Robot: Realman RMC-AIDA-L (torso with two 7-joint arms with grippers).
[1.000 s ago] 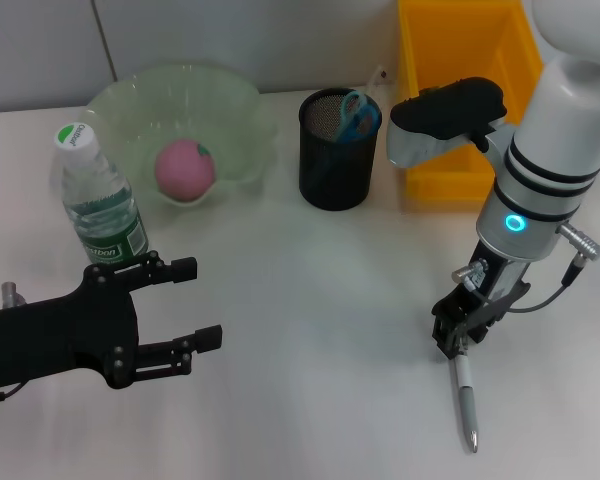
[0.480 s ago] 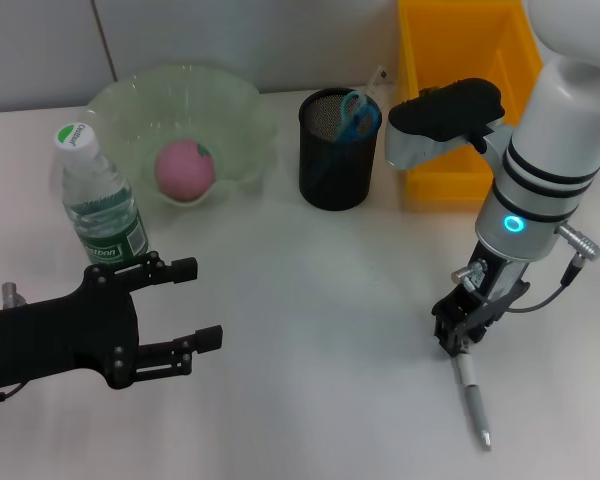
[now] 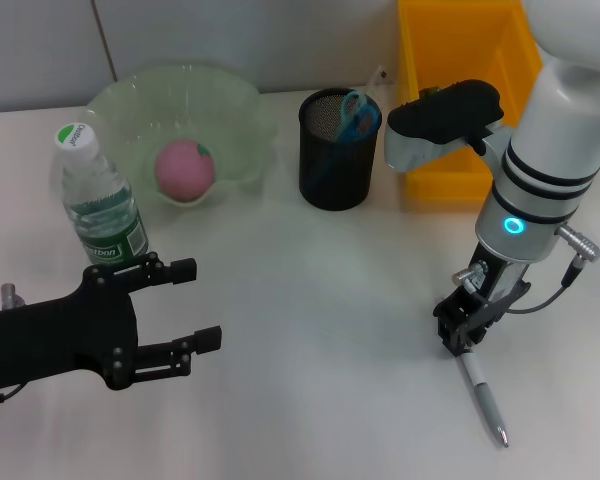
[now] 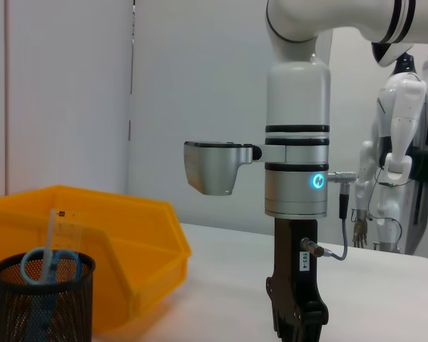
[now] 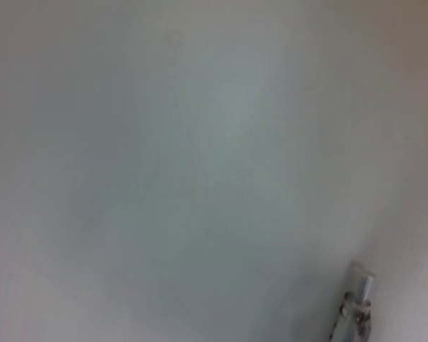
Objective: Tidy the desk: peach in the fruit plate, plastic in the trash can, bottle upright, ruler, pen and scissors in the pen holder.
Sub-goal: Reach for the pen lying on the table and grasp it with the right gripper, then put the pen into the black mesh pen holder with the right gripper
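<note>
My right gripper (image 3: 460,343) is closing on the top end of a grey pen (image 3: 483,398), low over the white desk (image 3: 330,300); the pen slants toward the front right and also shows in the right wrist view (image 5: 357,310). The black mesh pen holder (image 3: 332,165) holds the blue scissors (image 3: 357,112) and the clear ruler (image 3: 377,80). The pink peach (image 3: 185,168) lies in the pale-green fruit plate (image 3: 235,100). The bottle (image 3: 100,205) stands upright at the left. My left gripper (image 3: 198,303) is open and empty, in front of the bottle.
The yellow trash can (image 3: 460,40) stands at the back right, behind my right arm. The left wrist view shows the pen holder (image 4: 43,306), the trash can (image 4: 128,242) and my right gripper (image 4: 296,320) across the desk.
The pen's free tip has swung to the right while my right gripper is still closing on its top end. My left arm has not moved.
</note>
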